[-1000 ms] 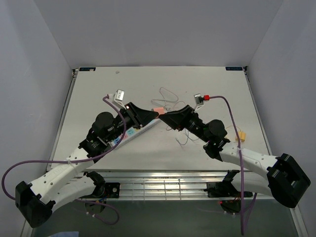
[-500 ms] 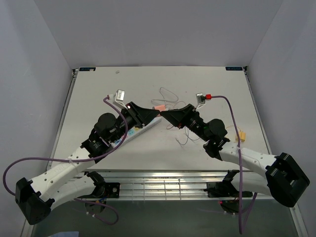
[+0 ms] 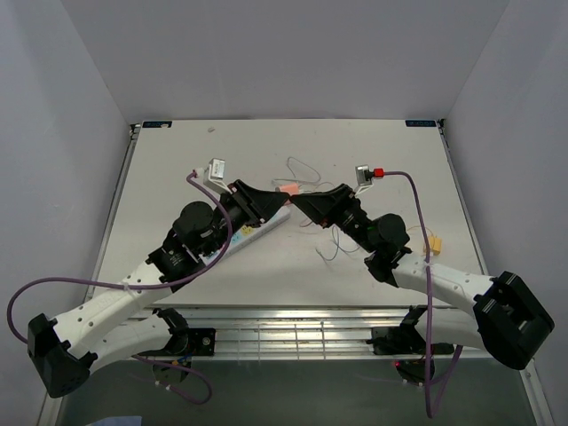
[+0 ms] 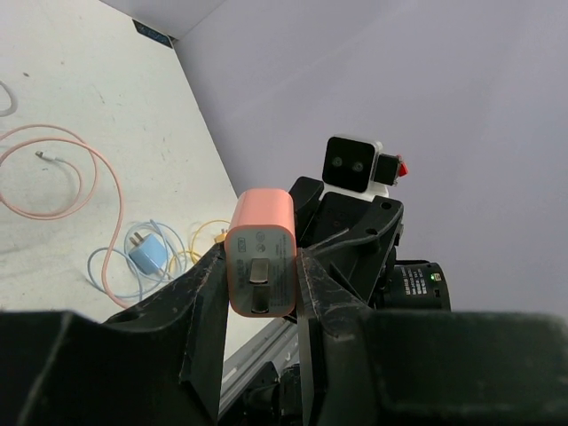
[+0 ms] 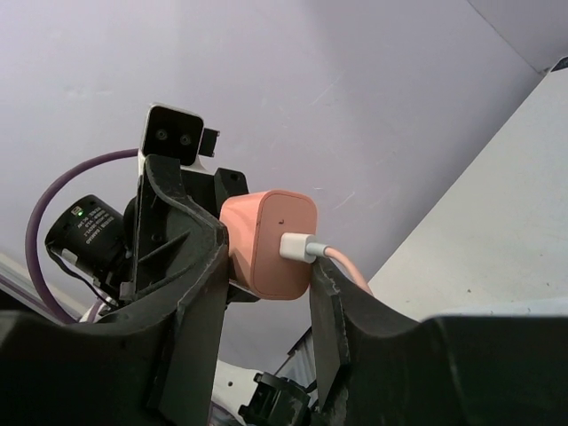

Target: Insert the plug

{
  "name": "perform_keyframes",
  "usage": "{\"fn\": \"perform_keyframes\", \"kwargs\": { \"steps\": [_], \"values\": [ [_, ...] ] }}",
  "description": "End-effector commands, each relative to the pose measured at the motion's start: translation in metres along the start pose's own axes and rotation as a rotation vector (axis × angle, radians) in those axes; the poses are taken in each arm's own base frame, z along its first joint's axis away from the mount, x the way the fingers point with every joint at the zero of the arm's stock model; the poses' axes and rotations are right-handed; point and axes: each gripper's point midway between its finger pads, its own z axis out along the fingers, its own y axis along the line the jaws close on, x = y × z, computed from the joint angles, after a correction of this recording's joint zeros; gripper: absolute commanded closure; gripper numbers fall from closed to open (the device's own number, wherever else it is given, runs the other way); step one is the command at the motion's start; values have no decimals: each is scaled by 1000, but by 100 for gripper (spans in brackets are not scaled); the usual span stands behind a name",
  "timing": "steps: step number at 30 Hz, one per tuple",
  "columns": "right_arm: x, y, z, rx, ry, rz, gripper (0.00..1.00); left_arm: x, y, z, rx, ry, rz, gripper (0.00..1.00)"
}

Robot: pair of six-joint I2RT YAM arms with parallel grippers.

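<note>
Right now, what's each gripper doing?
Left gripper: closed on the pink charger.
Right gripper: closed on the same pink charger, white plug in it.

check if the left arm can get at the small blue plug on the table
Probably not yet: the left gripper is shut on the pink plastic charger block. The small blue plug lies uncovered, so the gripper must let go first.
</note>
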Motion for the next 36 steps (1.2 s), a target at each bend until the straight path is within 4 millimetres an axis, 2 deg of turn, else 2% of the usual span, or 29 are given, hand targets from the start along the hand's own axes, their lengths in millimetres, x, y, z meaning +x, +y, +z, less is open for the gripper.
{"fn": "perform_keyframes", "kwargs": {
  "steps": [1,2,3,12,14,15,16,18,19,20,22,23,26,27,28,29,30,31,32,33,34,35,36],
  "values": [
    [-18,59,2,-213,-56,-110,92,40,32,-5,-145,165,44,67],
    [-18,59,1,-206,-53,-119,92,38,30,-6,-150,161,36,34],
    [-18,59,0,-201,-53,-133,92,37,27,-8,-142,159,29,20],
    [-23,43,-6,-95,-68,-191,92,18,-3,-20,-46,117,11,12],
    [-23,39,-5,-67,-65,-215,92,17,-6,-22,-39,122,12,2],
    [-27,36,-4,-50,-74,-260,92,14,-11,-25,-29,120,12,2],
    [-26,27,-4,-7,-63,-279,92,12,-12,-26,-35,117,13,2],
    [-36,22,-4,30,-81,-333,92,11,-8,-32,-68,126,22,2],
    [-39,18,-4,52,-81,-373,92,4,-8,-33,-87,102,26,2],
    [-44,18,-5,61,-89,-399,92,6,-1,-36,-123,113,26,2],
    [-59,13,-5,106,-113,-471,92,-3,-2,-42,-143,84,29,2],
    [-60,3,-6,153,-90,-489,92,-3,2,-46,-164,88,35,2],
    [-84,-9,-7,217,-97,-578,92,-11,9,-53,-197,56,73,2],
    [-100,-16,-9,249,-116,-612,92,-13,16,-55,-234,48,85,2],
    [-112,-18,-10,265,-122,-650,92,-15,24,-56,-284,41,88,2],
    [-129,-19,-6,296,-130,-690,92,-17,43,-60,-411,44,111,2],
    [-155,-24,-9,332,-159,-735,92,-18,53,-62,-480,39,103,2],
    [-172,-23,-8,344,-170,-770,92,-19,65,-65,-557,36,98,2],
    [-199,-11,3,339,-201,-822,92,-18,84,-69,-680,45,115,2],
    [-222,-15,2,375,-201,-855,92,-18,90,-68,-710,55,116,2],
    [-240,-10,8,384,-208,-892,92,-23,98,-67,-743,56,123,2],
    [-255,-25,19,419,-188,-909,92,-26,102,-63,-745,62,124,2],
    [-293,13,33,387,-253,-988,92,-21,106,-59,-733,112,110,2]
  ]
}}
